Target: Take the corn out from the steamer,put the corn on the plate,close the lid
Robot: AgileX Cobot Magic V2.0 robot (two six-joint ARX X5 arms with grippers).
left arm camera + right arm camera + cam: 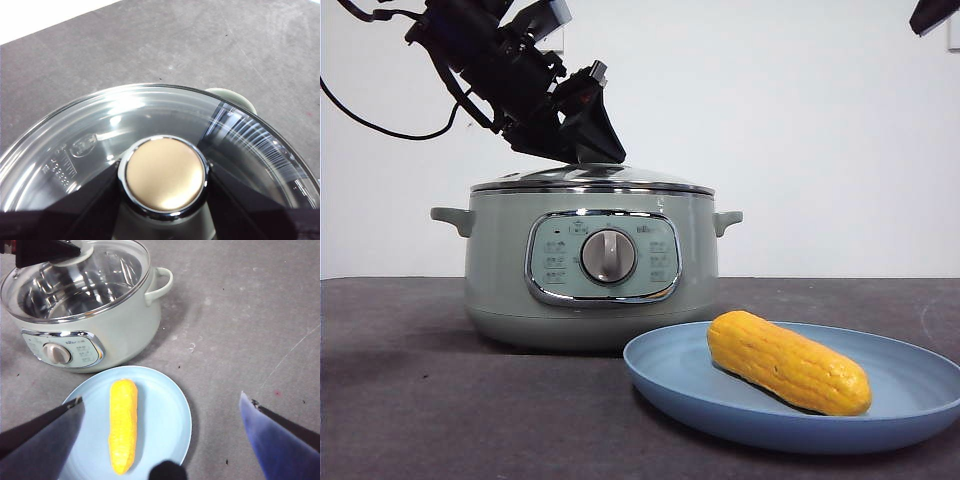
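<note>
The dark grey tabletop (pixel 410 400) carries the steamer (pixel 590 270), with the plate (pixel 910 385) just in front of it. The glass lid (pixel 590 180) sits on the steamer's rim. The corn (pixel 788 362) lies on its side on the plate. The left tool (pixel 165 175) is over the pot, its jaws clamped on either side of the lid's knob (pixel 165 172). The right tool (pixel 162 440) hangs above the plate, jaws wide apart, holding nothing.

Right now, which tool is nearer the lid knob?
Left. The left tool grips the knob on the lid; the right tool hangs open over the plate, off to the side.
</note>
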